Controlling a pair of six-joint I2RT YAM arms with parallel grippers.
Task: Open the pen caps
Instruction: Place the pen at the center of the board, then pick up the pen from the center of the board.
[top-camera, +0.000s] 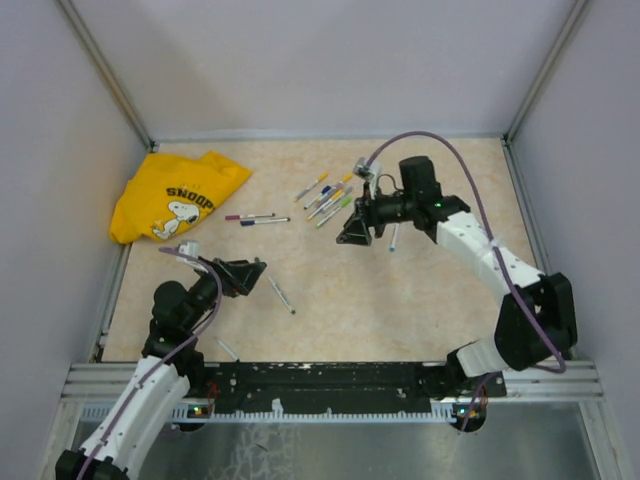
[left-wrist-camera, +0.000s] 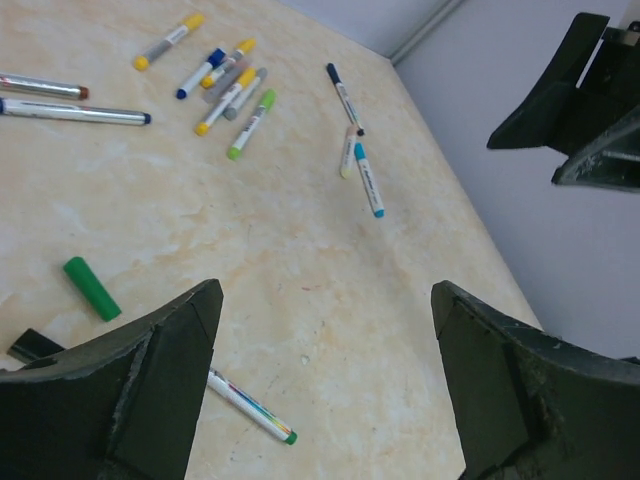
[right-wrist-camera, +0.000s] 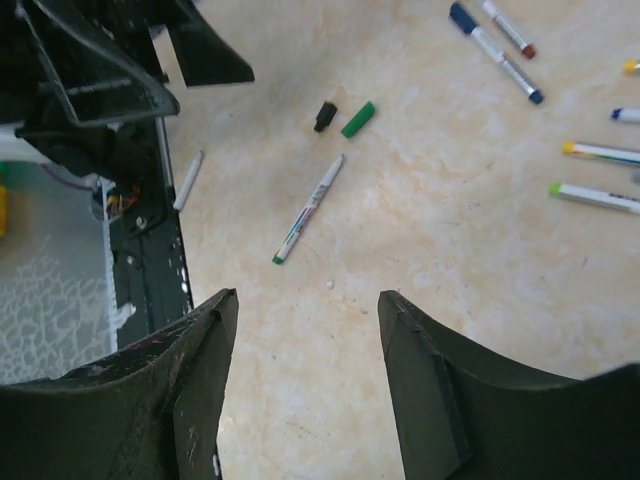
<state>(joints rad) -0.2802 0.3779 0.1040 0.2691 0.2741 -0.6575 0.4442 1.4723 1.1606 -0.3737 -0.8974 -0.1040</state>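
Smooth green plastic cap (left-wrist-camera: 92, 289), matt beige tabletop (left-wrist-camera: 330, 260)

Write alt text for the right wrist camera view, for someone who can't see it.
The right gripper hovers open and empty over a beige marbled tabletop. Ahead lie a thin white pen with a green tip, a loose green plastic cap and a small black cap; more pens lie at upper right.

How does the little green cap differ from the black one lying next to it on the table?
Colour: the green cap is bright green, the black cap plain black. Size: the green cap is longer and slimmer, the black cap shorter and stubbier. Both lie loose on the table, close together, on no pen.
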